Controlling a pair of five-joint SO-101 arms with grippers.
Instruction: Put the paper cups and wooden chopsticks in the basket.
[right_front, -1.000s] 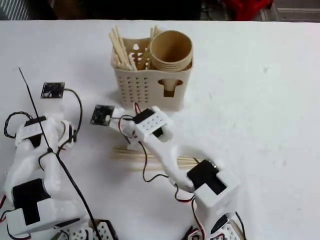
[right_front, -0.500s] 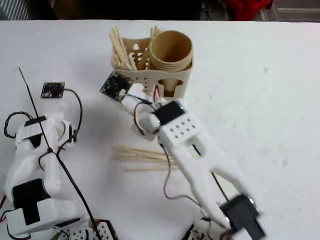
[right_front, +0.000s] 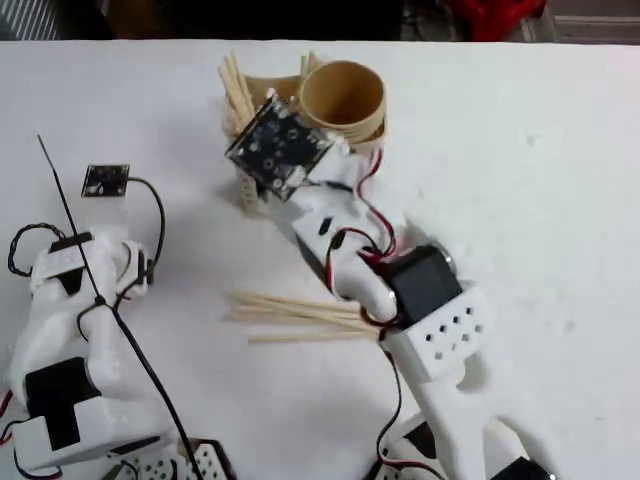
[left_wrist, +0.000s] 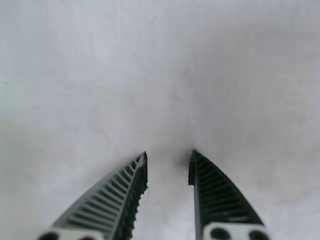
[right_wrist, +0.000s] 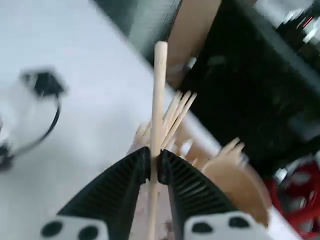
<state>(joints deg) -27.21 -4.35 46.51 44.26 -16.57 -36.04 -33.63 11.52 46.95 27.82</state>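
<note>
The cream basket (right_front: 248, 192) stands at the back middle of the table. It holds stacked paper cups (right_front: 343, 97) and a bunch of wooden chopsticks (right_front: 236, 88). Several loose chopsticks (right_front: 290, 314) lie on the table in front of it. My right arm (right_front: 425, 290) stretches from the near edge to the basket, its wrist board (right_front: 281, 146) over the basket's front. My right gripper (right_wrist: 155, 159) is shut on one chopstick (right_wrist: 160, 90), held upright above the basket's chopsticks (right_wrist: 176, 112) and beside the cups (right_wrist: 235, 180). My left gripper (left_wrist: 168, 156) hangs open over bare table, nothing between its fingers.
My left arm (right_front: 65, 330) rests at the near left. A small black board (right_front: 105, 181) on a cable sits at its wrist, and a thin black rod (right_front: 100, 300) slants across that arm. White table lies bare to the right of the basket.
My right arm has lifted from the loose chopsticks and swung up to the basket with one chopstick in its gripper. The left arm has kept still.
</note>
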